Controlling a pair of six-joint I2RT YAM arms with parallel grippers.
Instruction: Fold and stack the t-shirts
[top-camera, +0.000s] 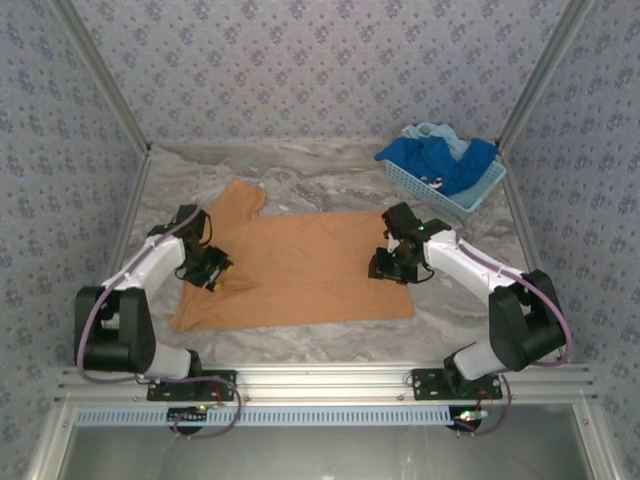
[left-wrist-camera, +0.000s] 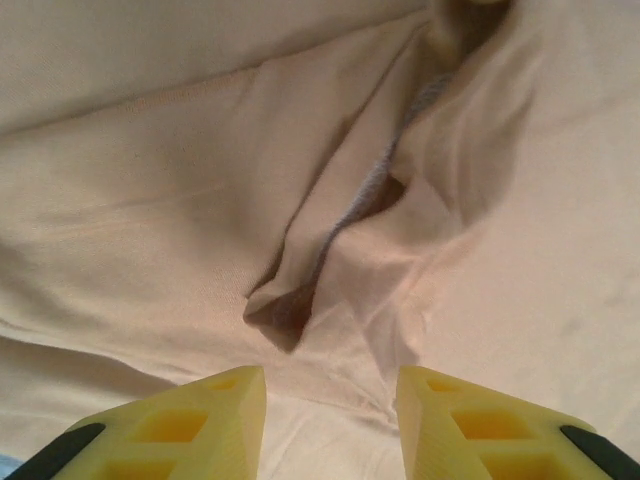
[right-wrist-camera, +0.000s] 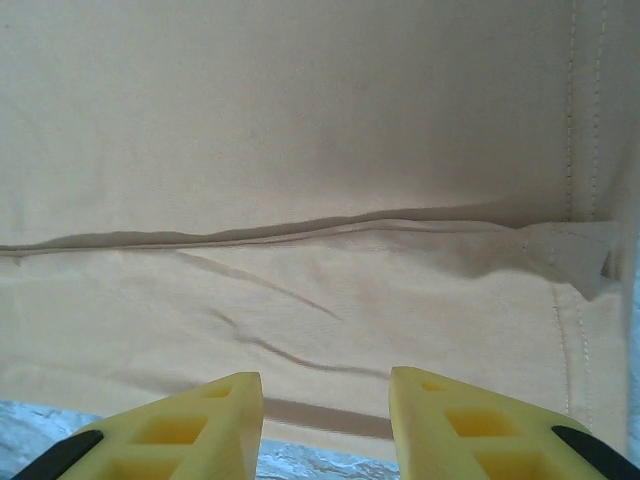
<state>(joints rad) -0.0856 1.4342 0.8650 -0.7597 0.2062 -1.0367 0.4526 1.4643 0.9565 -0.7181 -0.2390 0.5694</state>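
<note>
Though flat from overhead, orange t-shirt (left-wrist-camera: 150, 200) pucker before left claw (left-wrist-camera: 330, 388).

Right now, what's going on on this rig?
Both arms are working on the orange-tan t-shirt, which is spread out on the table. The left gripper is over the shirt's left side, above a bunched crease. The right gripper is at the shirt's right edge. Both have their jaws apart with no cloth between them. The royal blue cloth and pale aqua cloth lie in the basket at the far right. Nothing is stacked yet.
</note>
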